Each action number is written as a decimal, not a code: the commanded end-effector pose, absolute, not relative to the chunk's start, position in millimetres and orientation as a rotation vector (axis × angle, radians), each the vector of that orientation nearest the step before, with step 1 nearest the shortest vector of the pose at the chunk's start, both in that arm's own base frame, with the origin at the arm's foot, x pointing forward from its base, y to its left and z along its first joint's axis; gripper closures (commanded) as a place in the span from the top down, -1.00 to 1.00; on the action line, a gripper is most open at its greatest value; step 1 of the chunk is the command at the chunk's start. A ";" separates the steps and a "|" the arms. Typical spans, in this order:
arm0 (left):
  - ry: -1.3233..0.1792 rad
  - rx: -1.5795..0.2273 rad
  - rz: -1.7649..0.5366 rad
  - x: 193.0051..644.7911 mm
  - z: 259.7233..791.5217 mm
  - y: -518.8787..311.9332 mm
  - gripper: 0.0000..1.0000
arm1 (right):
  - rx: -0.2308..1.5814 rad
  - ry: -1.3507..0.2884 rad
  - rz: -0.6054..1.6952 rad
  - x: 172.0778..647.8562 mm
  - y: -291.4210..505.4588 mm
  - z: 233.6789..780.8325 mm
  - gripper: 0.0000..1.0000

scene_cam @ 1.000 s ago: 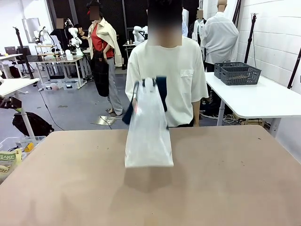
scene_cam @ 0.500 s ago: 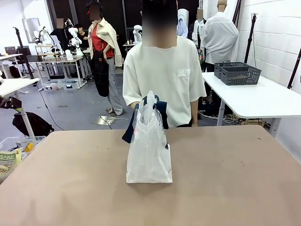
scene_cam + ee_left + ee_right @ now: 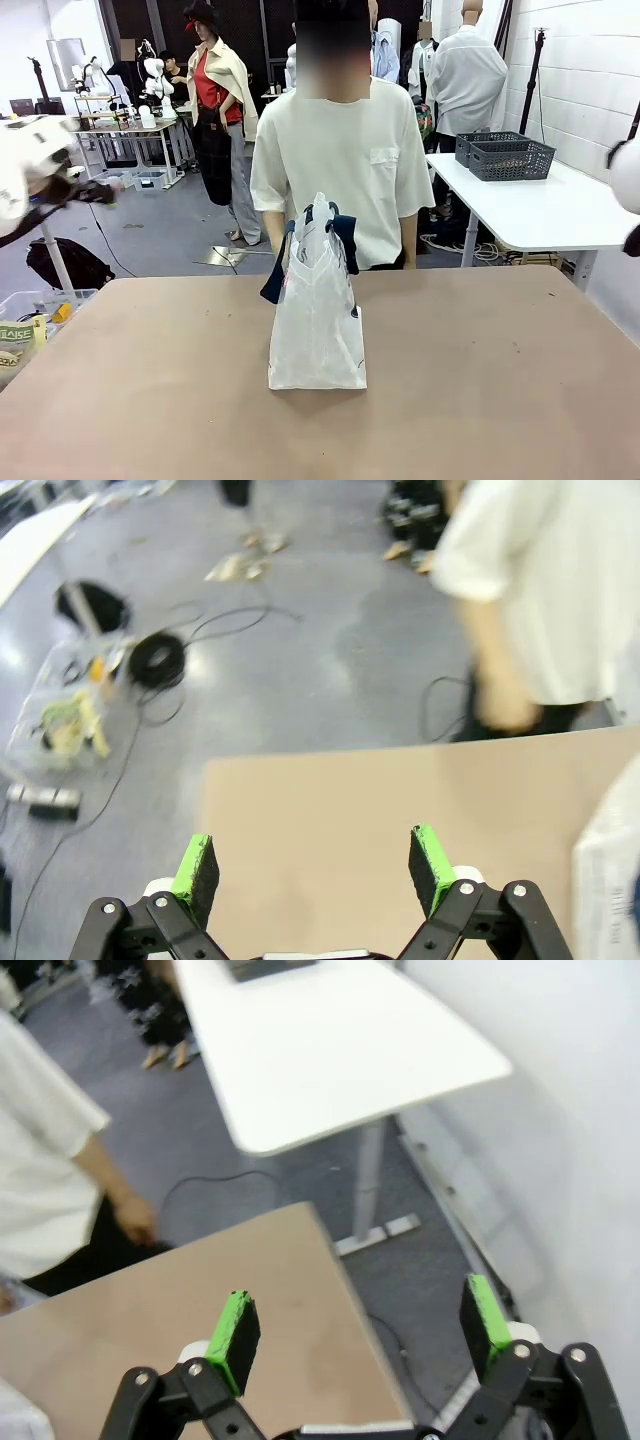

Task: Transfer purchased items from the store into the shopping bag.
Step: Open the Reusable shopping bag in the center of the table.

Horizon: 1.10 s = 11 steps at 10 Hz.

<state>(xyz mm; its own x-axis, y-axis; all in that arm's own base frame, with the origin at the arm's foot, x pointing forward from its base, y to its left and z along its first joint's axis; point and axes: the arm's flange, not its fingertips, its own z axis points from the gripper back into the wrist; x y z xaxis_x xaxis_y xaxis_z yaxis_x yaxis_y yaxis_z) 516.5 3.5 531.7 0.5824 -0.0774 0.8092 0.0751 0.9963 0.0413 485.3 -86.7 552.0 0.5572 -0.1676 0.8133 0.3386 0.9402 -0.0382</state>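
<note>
the shopping bag is standing upright at the middle of the table, before the person, probably so that both arms can reach its mouth, while the left gripper and the right gripper are hanging spread wide, holding nothing.

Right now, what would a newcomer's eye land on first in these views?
The translucent shopping bag stands upright at the middle of the tan table, its navy handles up. Right behind it, at the far edge, stands a person in a white T-shirt. In the wrist views, the left gripper and right gripper hang open above the table's edges, holding nothing.
</note>
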 end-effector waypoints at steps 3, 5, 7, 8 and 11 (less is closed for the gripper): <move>-1.037 -0.250 -0.330 533.9 571.6 -82.1 1.00 | 0.160 -0.822 -0.035 415.4 -10.1 610.6 1.00; -1.058 -0.337 -0.400 534.3 586.8 -141.5 1.00 | 0.267 -0.805 0.108 392.1 31.3 628.2 1.00; -0.976 -0.397 -0.425 538.4 592.2 -186.5 1.00 | 0.273 -0.771 0.187 382.2 62.6 626.9 1.00; -0.972 -0.356 -0.443 537.9 592.4 -195.7 1.00 | 0.230 -0.781 0.170 384.5 62.6 623.4 1.00; -1.028 -0.374 -0.400 505.5 607.5 -203.7 1.00 | 0.287 -0.790 0.154 376.3 71.9 640.0 1.00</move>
